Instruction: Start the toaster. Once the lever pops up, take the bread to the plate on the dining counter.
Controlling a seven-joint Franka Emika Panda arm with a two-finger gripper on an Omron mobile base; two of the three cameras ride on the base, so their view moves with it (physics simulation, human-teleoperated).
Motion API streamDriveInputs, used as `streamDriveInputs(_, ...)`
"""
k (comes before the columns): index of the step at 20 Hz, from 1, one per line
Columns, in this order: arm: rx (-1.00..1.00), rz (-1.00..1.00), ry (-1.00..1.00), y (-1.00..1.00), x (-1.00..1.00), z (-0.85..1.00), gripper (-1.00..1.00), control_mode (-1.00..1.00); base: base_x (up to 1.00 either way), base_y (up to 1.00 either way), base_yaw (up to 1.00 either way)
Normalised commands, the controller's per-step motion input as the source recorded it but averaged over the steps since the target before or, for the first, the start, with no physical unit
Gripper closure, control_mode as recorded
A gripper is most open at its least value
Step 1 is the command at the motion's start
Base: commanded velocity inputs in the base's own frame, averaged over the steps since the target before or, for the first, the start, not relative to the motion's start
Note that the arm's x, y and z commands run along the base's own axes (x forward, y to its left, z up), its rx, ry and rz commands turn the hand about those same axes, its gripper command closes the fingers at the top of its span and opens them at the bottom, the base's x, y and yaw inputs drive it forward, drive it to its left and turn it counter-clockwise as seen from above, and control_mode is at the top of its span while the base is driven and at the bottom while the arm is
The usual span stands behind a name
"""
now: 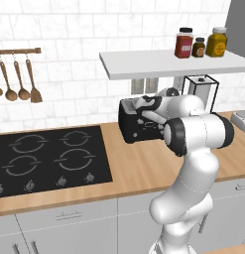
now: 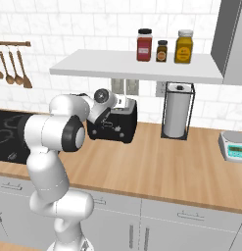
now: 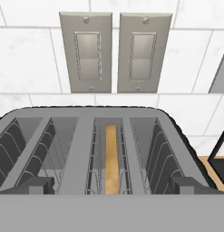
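Gripper (image 3: 111, 186) spread wide over toaster (image 3: 81, 149); bread (image 3: 111, 158) in slot; wall switches (image 3: 115, 52) behind.

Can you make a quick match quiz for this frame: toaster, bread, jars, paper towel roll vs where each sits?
Things:
1. toaster
2. bread
3. jars
4. paper towel roll

Places:
A. on the white shelf
B. in a wire holder beside the toaster
C. on the wood worktop, under the wall plates
D. down in a toaster slot

Pairs: 1-C, 2-D, 3-A, 4-B

Kitchen — hob (image 1: 47, 158), toaster (image 2: 117, 122), tiled wall (image 1: 69, 30)
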Motion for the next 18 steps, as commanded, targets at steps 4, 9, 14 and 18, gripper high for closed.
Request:
streamDriveInputs(4, 0.00, 0.00, 0.00, 0.00, 0.00, 0.00, -1.00, -1.00, 0.00, 0.00, 0.00)
streamDriveInputs(9, 0.00, 0.00, 0.00, 0.00, 0.00, 0.00, -1.00, -1.00, 0.00, 0.00, 0.00)
streamDriveInputs(14, 0.00, 0.00, 0.00, 0.00, 0.00, 0.00, -1.00, -1.00, 0.00, 0.00, 0.00)
streamDriveInputs(18, 0.00, 0.00, 0.00, 0.00, 0.00, 0.00, -1.00, -1.00, 0.00, 0.00, 0.00)
